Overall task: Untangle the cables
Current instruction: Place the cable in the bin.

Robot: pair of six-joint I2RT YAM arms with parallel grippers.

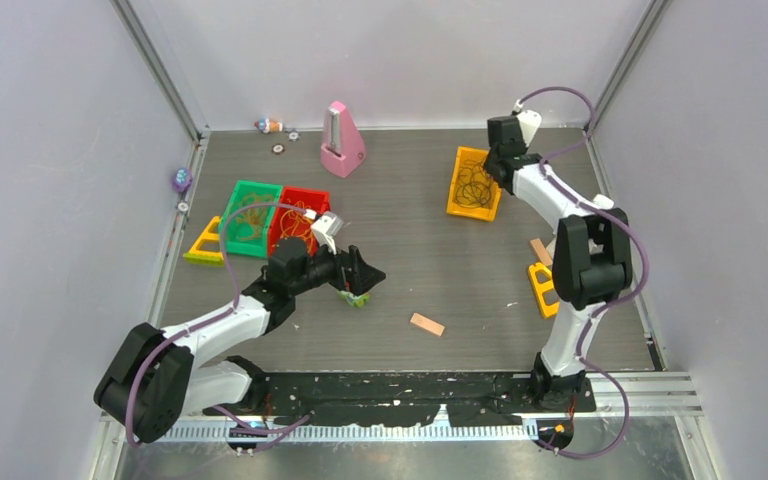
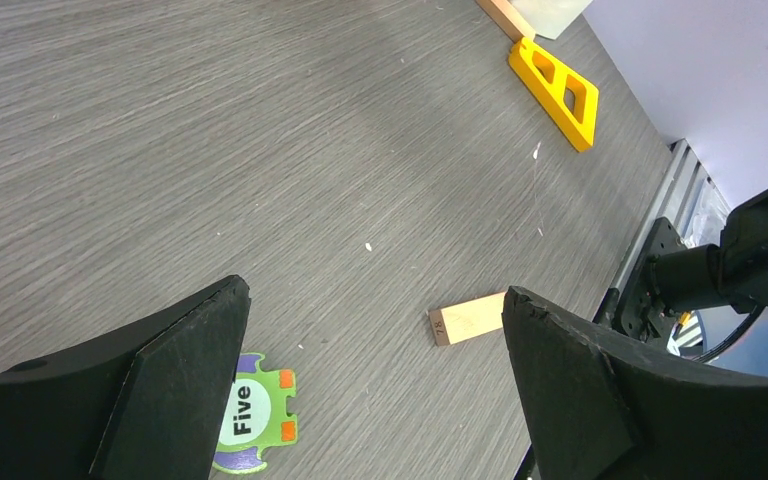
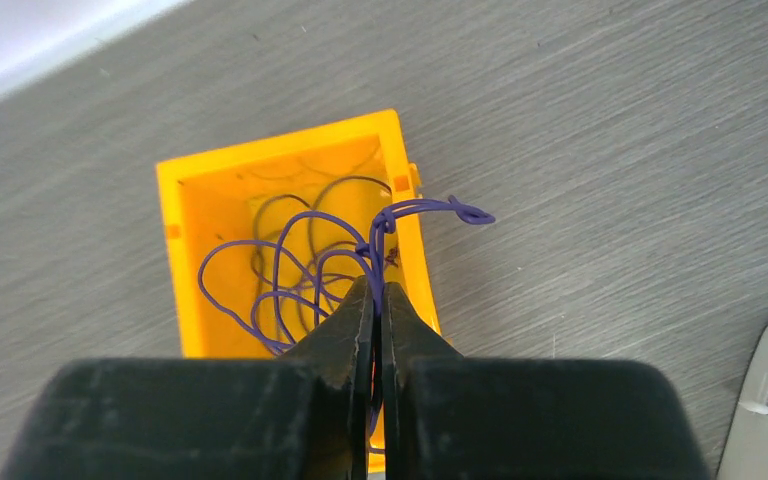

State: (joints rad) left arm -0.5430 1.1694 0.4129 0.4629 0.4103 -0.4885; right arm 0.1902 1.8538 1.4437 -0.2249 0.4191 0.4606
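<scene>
Purple and thin, the wire cables loop tangled over an orange plastic bin, pinched in the pressed-together right gripper; darker strands lie inside the bin. The left gripper hangs spread wide above the grey table, near a green "Five" puzzle piece.

Bare bench is lying open across the middle, only a wooden block sitting there. Green bin and red bin are crowding the left; cables are filling the orange bin far right.
</scene>
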